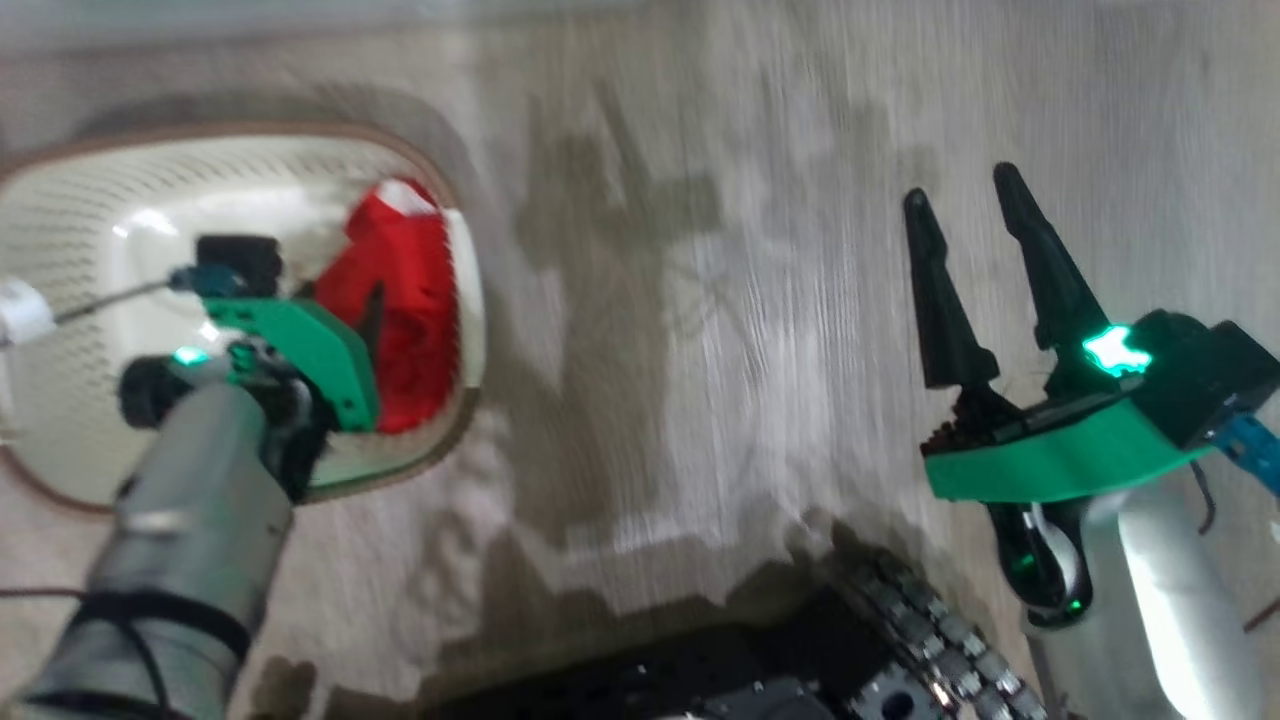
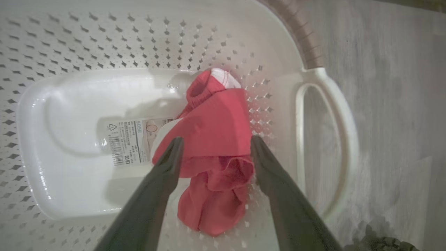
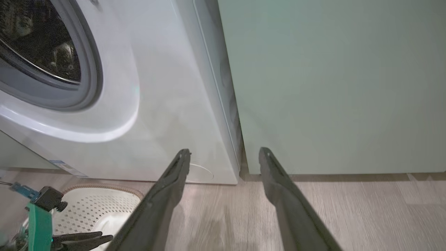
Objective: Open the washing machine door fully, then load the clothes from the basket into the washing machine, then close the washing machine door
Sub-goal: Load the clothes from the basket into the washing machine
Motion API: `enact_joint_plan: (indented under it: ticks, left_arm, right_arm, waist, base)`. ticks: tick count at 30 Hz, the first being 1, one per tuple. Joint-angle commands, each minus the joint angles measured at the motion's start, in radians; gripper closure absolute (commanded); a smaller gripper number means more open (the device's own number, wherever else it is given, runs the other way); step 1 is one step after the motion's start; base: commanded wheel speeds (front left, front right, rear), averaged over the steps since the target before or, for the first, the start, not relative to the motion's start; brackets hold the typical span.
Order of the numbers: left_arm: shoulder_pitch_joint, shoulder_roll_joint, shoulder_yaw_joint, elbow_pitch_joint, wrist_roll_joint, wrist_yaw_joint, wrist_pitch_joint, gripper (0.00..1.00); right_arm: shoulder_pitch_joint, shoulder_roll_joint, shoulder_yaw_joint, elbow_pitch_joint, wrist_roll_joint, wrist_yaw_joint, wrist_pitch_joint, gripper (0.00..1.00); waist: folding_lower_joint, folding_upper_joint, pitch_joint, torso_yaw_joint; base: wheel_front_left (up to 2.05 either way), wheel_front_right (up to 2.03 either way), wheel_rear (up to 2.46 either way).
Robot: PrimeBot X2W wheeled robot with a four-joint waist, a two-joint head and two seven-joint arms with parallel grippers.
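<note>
The cream basket (image 1: 70, 230) stands on the floor at the left, and a red garment with white trim (image 1: 400, 300) lies crumpled against its right wall. My left gripper (image 1: 370, 320) reaches down into the basket. In the left wrist view the left gripper (image 2: 216, 140) is open, with a finger on either side of the red garment (image 2: 212, 125) and a label sticker (image 2: 129, 141) on the basket's bottom beside it. My right gripper (image 1: 960, 190) hangs open and empty above the floor. The washing machine (image 3: 156, 104) shows its dark drum opening (image 3: 35, 45) and grey gasket (image 3: 21, 87). Its door is out of view.
A pale green cabinet (image 3: 331, 87) stands right of the washer. Bare wood-look floor (image 1: 720, 300) lies between the basket and my right arm. The basket's white handle (image 2: 334, 115) faces that floor. My dark base (image 1: 800, 680) sits at the bottom edge.
</note>
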Motion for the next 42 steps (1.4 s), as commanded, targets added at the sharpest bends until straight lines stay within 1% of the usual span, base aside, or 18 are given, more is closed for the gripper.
enact_joint_plan:
  ticks: [1,5,11,23,24,25,26,32,37,42]
  left_arm:
    - [-0.011,0.044,0.022,0.005,-0.003,-0.003,-0.005,0.0]
    - [-0.061,0.074,0.023,0.057,-0.004,-0.015,-0.01,0.0]
    - [-0.11,0.117,0.013,0.113,0.001,-0.027,-0.02,0.0]
    - [-0.179,0.152,-0.004,0.188,0.0,-0.037,-0.011,0.0]
    - [-0.183,0.152,-0.006,0.191,0.0,-0.038,-0.009,0.42]
    - [-0.183,0.152,-0.006,0.191,0.0,-0.038,-0.009,0.42]
    - [-0.185,0.152,-0.009,0.195,-0.001,-0.039,-0.004,1.0]
    - [-0.193,0.154,-0.023,0.205,0.003,-0.042,-0.028,1.0]
    - [-0.179,0.154,-0.036,0.202,0.013,-0.038,-0.105,1.0]
    - [-0.159,0.147,-0.045,0.168,0.027,-0.016,-0.176,1.0]
  right_arm:
    - [0.0,-0.005,0.031,-0.024,0.01,0.0,-0.013,0.0]
    - [-0.022,-0.005,0.054,-0.009,0.016,0.0,-0.029,0.0]
    - [-0.045,-0.005,0.08,0.012,0.027,0.0,-0.048,0.0]
    - [-0.05,-0.005,0.111,0.018,0.045,0.0,-0.064,0.0]
    - [-0.05,-0.005,0.114,0.019,0.047,0.0,-0.064,0.0]
    - [-0.05,-0.005,0.114,0.019,0.047,0.0,-0.064,0.0]
    - [-0.051,-0.005,0.116,0.02,0.049,0.0,-0.065,0.0]
    - [-0.05,-0.005,0.111,0.036,0.06,0.0,-0.069,0.0]
    - [-0.053,-0.005,0.102,0.047,0.065,0.0,-0.072,0.0]
    - [-0.05,-0.005,0.08,0.053,0.055,0.0,-0.073,0.0]
  waist:
    - [-0.0003,0.0,0.101,-0.059]
    - [-0.0003,0.0,0.16,-0.077]
    - [-0.0003,0.0,0.216,-0.101]
    - [-0.0003,0.0,0.268,-0.13]
    - [-0.0003,0.0,0.269,-0.133]
    - [-0.0003,0.0,0.269,-0.133]
    - [-0.0003,0.0,0.27,-0.135]
    - [-0.0003,0.0,0.255,-0.134]
    - [-0.0003,0.0,0.204,-0.115]
    - [-0.0003,0.0,0.143,-0.081]
  base:
    - [0.0,0.0,0.0]
    - [0.0,0.0,0.0]
    - [0.0,0.0,0.0]
    - [0.0,0.0,0.0]
    - [0.0,0.0,0.0]
    - [0.0,0.0,0.0]
    - [0.0,0.0,0.0]
    - [0.0,0.0,0.0]
    - [0.0,0.0,0.0]
    - [0.0,0.0,0.0]
